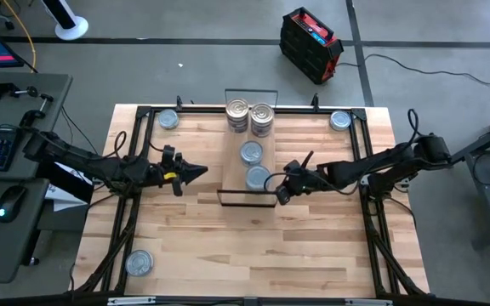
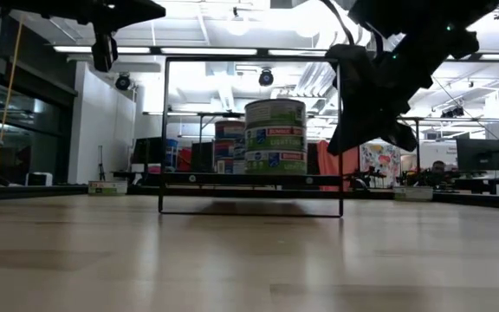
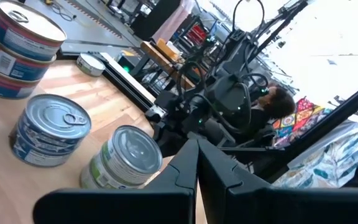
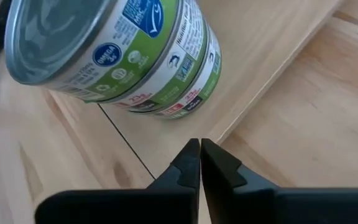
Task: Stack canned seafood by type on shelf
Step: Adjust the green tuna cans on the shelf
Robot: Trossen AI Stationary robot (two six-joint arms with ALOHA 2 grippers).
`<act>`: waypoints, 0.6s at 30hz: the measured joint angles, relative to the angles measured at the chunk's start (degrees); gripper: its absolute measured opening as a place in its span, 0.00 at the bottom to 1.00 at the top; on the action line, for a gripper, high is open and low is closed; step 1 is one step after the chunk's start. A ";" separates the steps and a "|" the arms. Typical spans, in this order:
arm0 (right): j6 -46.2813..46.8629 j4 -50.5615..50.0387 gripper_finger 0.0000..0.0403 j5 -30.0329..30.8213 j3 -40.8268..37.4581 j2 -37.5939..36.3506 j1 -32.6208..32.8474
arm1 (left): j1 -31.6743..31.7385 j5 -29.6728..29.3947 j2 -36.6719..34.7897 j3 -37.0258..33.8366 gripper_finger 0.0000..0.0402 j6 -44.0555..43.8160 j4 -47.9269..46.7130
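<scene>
The right gripper [image 1: 281,192], fingers pressed together on nothing, hangs just beside the green-labelled stack of flat round tins [image 1: 257,178] at the near end of the light-wood plank shelf [image 1: 232,170]. A careless sweep could topple that stack (three high, by the right wrist view). The left gripper [image 1: 196,172] waits closed and empty beside the shelf's other long edge.

The right gripper [image 4: 200,155], fingers pressed together, hovers near a stack of green tins [image 4: 135,56] on the shelf [image 4: 253,56].
</scene>
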 joint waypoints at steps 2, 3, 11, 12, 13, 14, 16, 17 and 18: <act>0.64 0.69 0.00 0.67 -0.33 0.00 -0.09 | 0.30 0.00 0.02 0.00 0.00 0.00 0.00; 1.34 0.38 0.00 0.71 -0.28 0.00 -0.18 | 0.35 0.00 0.02 0.00 0.00 -0.07 -0.02; 1.62 -2.22 0.00 -11.42 -0.21 -2.21 -1.98 | 0.35 0.00 0.02 0.00 0.00 -1.01 -0.16; 1.68 -3.81 0.00 -11.64 -0.21 -2.98 -1.96 | 0.35 0.00 0.02 0.00 0.00 -1.01 -0.31; 1.82 -5.18 0.00 -11.74 -0.21 -4.04 -1.96 | 0.35 0.00 0.02 0.00 0.00 -1.02 -0.56; 1.97 -6.46 0.00 -11.57 -0.21 -5.30 -2.13 | 0.34 0.00 0.02 0.00 0.00 -1.03 -0.96; 3.33 -8.40 0.00 -9.93 -0.21 -7.79 -2.71 | 0.33 0.00 0.02 0.00 0.00 -1.06 -1.65; 4.74 -9.24 0.00 -8.58 -0.21 -8.84 -3.20 | 0.33 0.00 0.02 0.00 0.00 -1.07 -1.95; 6.49 -9.55 0.00 -7.57 -0.25 -9.65 -3.82 | 0.33 0.00 0.02 0.00 0.00 -1.12 -2.20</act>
